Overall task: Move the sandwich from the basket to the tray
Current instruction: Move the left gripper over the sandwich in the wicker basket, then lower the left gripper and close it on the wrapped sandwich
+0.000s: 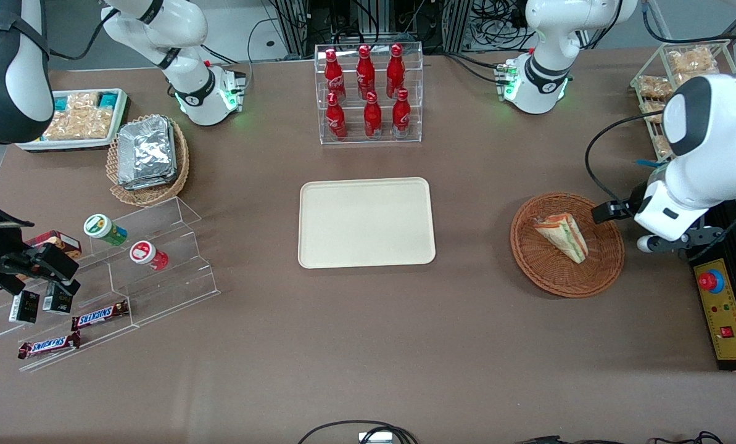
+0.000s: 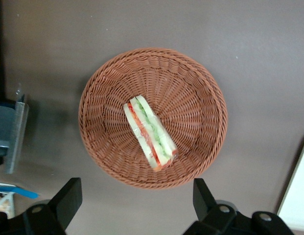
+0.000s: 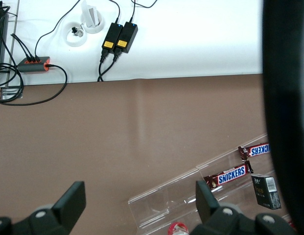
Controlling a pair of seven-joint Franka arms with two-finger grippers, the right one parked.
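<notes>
Over the working arm's end of the bench, the claw (image 2: 137,203) hangs above the basket (image 2: 200,88), fingers spread wide and holding nothing. Nothing is done yet, I judge: the sandwich (image 2: 149,132) lies in the basket and the tray (image 1: 366,222), mid-bench, is bare. Grasp, carry and release remain. Basket: round, ribbed reddish wicker. Sandwich: soft layered wedge. Tray: smooth, cream, rounded corners, low rim.
</notes>
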